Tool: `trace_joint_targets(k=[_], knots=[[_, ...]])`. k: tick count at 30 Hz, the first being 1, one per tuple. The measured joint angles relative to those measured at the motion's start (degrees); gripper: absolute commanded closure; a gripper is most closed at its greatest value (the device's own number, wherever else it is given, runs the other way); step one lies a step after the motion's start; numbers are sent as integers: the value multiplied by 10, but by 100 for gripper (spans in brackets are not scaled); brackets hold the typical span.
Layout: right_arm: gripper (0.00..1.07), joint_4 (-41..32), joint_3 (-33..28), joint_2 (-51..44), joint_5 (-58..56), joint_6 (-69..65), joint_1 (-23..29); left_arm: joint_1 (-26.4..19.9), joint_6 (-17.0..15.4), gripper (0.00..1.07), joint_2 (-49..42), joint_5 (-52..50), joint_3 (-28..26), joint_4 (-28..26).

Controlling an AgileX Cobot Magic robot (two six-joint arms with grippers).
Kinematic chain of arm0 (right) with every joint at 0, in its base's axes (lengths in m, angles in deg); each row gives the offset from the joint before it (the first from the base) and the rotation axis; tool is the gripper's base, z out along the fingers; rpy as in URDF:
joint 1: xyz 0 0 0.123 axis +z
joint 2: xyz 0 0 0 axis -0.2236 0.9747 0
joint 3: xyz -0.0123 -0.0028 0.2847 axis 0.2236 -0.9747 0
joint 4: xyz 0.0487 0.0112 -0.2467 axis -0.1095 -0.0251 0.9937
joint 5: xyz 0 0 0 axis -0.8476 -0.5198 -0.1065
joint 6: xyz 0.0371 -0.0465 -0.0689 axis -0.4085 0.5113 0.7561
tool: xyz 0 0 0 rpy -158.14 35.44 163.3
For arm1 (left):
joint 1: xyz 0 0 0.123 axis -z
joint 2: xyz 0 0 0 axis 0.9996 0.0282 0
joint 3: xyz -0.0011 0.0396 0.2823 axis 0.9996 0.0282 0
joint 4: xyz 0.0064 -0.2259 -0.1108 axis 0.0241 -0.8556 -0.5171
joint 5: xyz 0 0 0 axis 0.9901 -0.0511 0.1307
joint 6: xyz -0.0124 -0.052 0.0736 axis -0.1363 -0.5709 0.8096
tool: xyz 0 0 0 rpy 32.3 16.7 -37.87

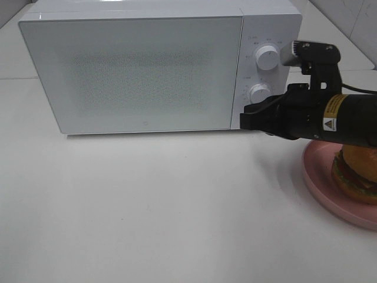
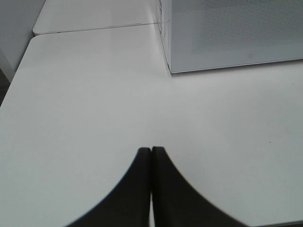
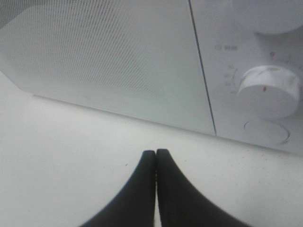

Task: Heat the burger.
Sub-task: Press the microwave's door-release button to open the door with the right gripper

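Observation:
The burger (image 1: 355, 171) sits on a pink plate (image 1: 321, 183) at the right edge of the exterior high view, partly hidden by my right arm. My right gripper (image 1: 244, 121) (image 3: 155, 152) is shut and empty, low over the table in front of the microwave's control panel, just below its lower knob (image 1: 259, 93) (image 3: 268, 89). The white microwave (image 1: 141, 71) has its door closed. My left gripper (image 2: 151, 150) is shut on nothing above bare table, off to the left of the microwave (image 2: 236, 33); it does not show in the exterior high view.
An upper knob (image 1: 268, 57) and a round button (image 3: 266, 131) are on the microwave's panel. The white table (image 1: 147, 206) stretches in front of the microwave. A table seam runs behind the microwave in the left wrist view.

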Motion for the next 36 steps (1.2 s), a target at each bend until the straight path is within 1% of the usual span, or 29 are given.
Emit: trace_joint_targets(k=[2, 7, 8, 10, 13, 14, 15, 16, 18, 20, 23, 24, 26, 28, 31, 33, 34, 36], knots=[[107, -21, 6, 22, -2, 0, 25, 0, 0, 106, 0, 0, 0, 0], [107, -45, 25, 55, -3, -8, 50, 0, 0, 106, 0, 0, 0, 0], [107, -45, 25, 55, -3, -8, 50, 0, 0, 106, 0, 0, 0, 0], [107, -58, 46, 76, -3, -49, 52, 0, 0, 106, 0, 0, 0, 0], [107, -60, 53, 82, -3, -65, 52, 0, 0, 106, 0, 0, 0, 0], [107, -61, 62, 92, -2, -97, 52, 0, 0, 106, 0, 0, 0, 0], [107, -61, 62, 92, -2, -97, 52, 0, 0, 106, 0, 0, 0, 0], [107, -62, 70, 103, -2, -138, 53, 0, 0, 106, 0, 0, 0, 0], [107, -62, 73, 108, -2, -159, 53, 0, 0, 106, 0, 0, 0, 0], [107, -66, 74, 121, 3, -233, 53, 0, 0, 106, 0, 0, 0, 0], [107, -70, 74, 125, 6, -251, 53, 0, 0, 106, 0, 0, 0, 0], [107, -85, 74, 133, 10, -284, 53, 0, 0, 106, 0, 0, 0, 0], [107, -97, 74, 138, 11, -297, 53, 0, 0, 106, 0, 0, 0, 0], [107, -158, 74, 152, 17, -320, 53, 0, 0, 106, 0, 0, 0, 0], [107, -176, 74, 155, 19, -321, 53, 0, 0, 106, 0, 0, 0, 0], [107, -231, 74, 155, 26, -322, 53, 0, 0, 106, 0, 0, 0, 0], [107, -231, 74, 155, 26, -322, 53, 0, 0, 106, 0, 0, 0, 0], [107, -310, 74, 159, 31, -322, 53, 0, 0, 106, 0, 0, 0, 0]])
